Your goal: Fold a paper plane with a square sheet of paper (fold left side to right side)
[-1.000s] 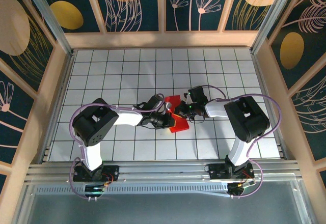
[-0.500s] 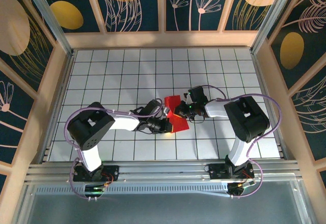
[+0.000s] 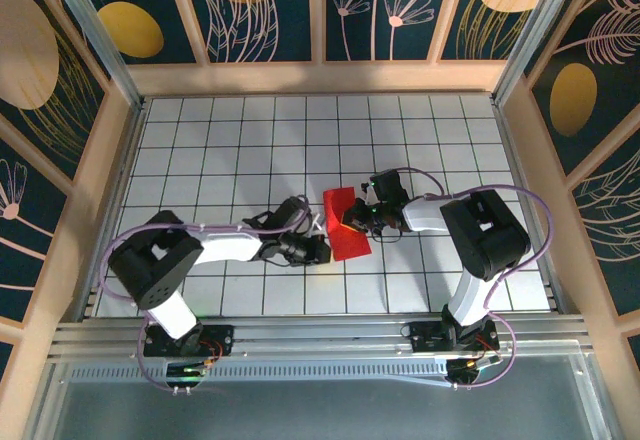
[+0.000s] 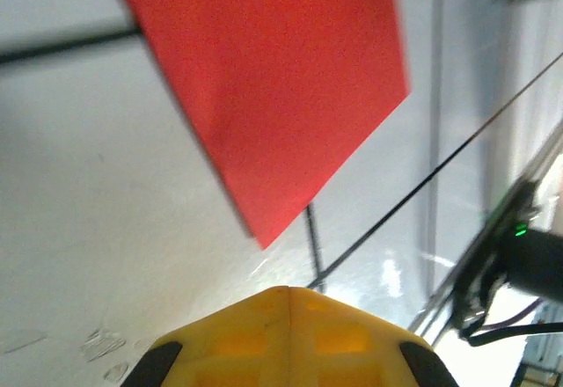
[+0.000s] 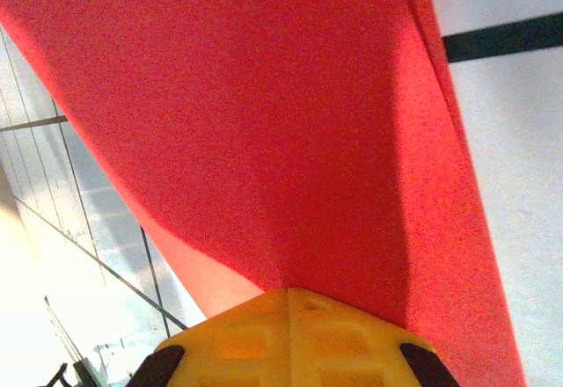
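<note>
Red sheet (image 3: 346, 241), R claw (image 3: 351, 223) clenched, tips on it, L claw (image 3: 321, 252) clenched just beside

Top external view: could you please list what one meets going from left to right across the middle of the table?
Left arm → left gripper → red sheet of paper → right arm.

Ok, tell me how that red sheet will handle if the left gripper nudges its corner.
Probably floppy: the square sheet of paper looks thin and lies bent on the tiles, so a nudge from the left gripper may buckle it rather than slide it. Likely very light, so it could skid on the glossy table.
</note>
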### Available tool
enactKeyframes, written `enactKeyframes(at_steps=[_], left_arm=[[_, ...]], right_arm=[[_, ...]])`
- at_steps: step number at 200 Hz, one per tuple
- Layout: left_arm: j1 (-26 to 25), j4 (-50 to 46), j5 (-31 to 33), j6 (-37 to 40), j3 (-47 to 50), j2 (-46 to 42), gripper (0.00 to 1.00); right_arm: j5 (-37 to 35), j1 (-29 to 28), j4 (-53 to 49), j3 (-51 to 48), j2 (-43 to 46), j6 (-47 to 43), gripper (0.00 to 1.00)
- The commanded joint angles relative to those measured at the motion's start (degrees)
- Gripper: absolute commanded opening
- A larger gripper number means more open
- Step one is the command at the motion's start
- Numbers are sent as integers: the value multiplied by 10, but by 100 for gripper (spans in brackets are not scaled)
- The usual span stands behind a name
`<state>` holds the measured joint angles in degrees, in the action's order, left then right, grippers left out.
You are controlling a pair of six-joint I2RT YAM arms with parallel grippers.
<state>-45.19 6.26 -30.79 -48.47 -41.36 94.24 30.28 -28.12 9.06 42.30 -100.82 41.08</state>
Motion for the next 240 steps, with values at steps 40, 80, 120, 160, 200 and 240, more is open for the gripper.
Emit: enactKeyframes(at_steps=[40, 80, 120, 160, 200, 240], left_arm=[[59, 1, -10, 8, -85, 16, 0], [60, 15, -7, 14, -102, 66, 0], [59, 34, -23, 11, -110, 109, 0], [55, 38, -31, 12, -121, 135, 0], [49, 40, -21, 3, -124, 155, 0], [41, 32, -1, -11, -133, 171, 0]], right_arm=[[-64, 6, -77, -29, -9, 2, 0], [-61, 3, -73, -31, -12, 2, 0], [-64, 0, -73, -31, -14, 4, 0], [-61, -4, -67, -28, -16, 8, 0], [-60, -7, -68, -20, -23, 8, 0], [-60, -7, -67, -20, -24, 9, 0]])
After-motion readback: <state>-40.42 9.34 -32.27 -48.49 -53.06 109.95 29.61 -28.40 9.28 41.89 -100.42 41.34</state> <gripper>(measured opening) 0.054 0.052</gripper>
